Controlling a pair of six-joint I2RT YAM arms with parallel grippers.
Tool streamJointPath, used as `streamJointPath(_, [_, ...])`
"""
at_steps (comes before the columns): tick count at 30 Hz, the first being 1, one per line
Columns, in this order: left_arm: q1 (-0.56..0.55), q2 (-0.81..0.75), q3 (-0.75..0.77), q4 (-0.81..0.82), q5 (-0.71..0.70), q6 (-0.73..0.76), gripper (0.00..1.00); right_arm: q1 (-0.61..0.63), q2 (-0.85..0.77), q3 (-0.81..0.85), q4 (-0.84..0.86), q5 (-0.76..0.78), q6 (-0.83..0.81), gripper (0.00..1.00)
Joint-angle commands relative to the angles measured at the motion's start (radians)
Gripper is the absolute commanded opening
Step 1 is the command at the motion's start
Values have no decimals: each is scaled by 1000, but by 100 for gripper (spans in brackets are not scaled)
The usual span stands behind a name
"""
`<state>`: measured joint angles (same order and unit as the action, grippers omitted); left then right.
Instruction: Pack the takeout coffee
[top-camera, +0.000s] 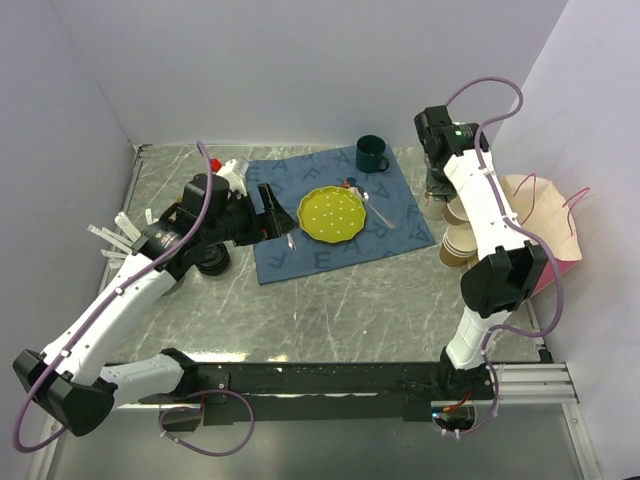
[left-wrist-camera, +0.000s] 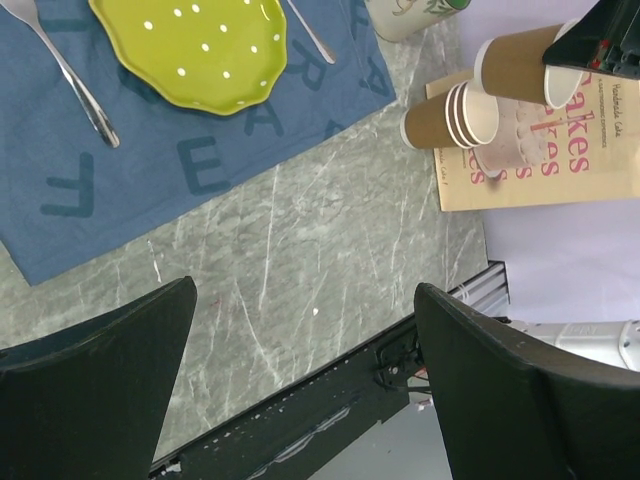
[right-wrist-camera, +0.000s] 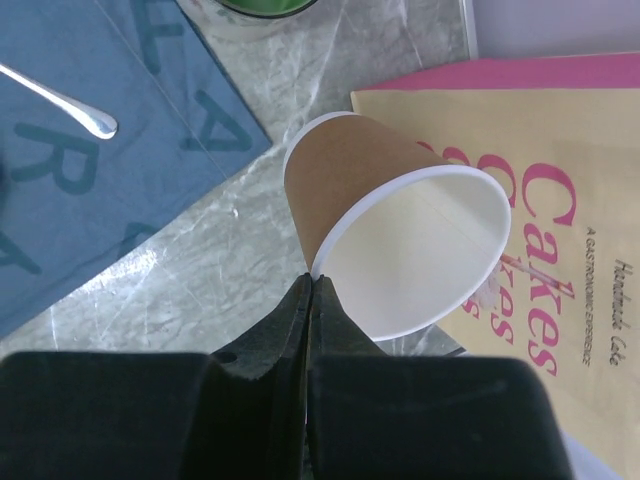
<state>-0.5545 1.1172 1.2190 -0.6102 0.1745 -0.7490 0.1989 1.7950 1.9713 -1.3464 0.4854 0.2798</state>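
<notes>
Left gripper (left-wrist-camera: 305, 300): fingers spread wide with nothing between them; sits at the left edge of the blue placemat (top-camera: 340, 240), above the grey table (top-camera: 350, 300).
Right gripper (right-wrist-camera: 310, 285): fingers pressed together, pinching the rim of a lidless paper cup (right-wrist-camera: 400, 250); the cup is tilted, with its white inside in view.
Takeout coffee (top-camera: 212, 263): only a round black lid shows, left of the placemat and partly under the left arm; I cannot make out the cup body. Well apart from the right gripper.
Paper bag (right-wrist-camera: 560, 330): tan with pink "Cakes" lettering, standing upright at the right; the held cup is at its left edge.
Cup stack (left-wrist-camera: 455, 115): upright, just beside the bag.
Green plate (top-camera: 332, 213): mid-placemat, fork (left-wrist-camera: 70, 80) to its left, spoon (top-camera: 380, 212) to its right.
Dark mug (top-camera: 371, 153): far edge of the placemat.
</notes>
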Motion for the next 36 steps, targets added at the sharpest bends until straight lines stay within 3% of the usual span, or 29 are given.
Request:
streamJointPath(1, [2,-31,40,7,-38,2,97,33,-52,21,-202,53,25,1])
streamJointPath(6, [2,-60,69,-37,-171,-29,97,269,-80,-5,-161,19,-1,1])
streamJointPath(13, [2,-189,105,-69,-406,-66,97,589,-111,-313,-31,-79,111,2])
streamJointPath(19, [2,-296,140,-129,-504,-105,97,801,-69,-391,45,-160,217,3])
streamJointPath(23, [4,-332,125,-177,-532,-145,97,870,-45,-443,148,-194,251,4])
streamJointPath(30, [4,-295,198,-327,-573,-159,97,887,-33,-523,242,-197,254,9])
streamJointPath(36, [4,-234,251,-453,-618,-125,97,904,-52,-558,253,-212,277,24])
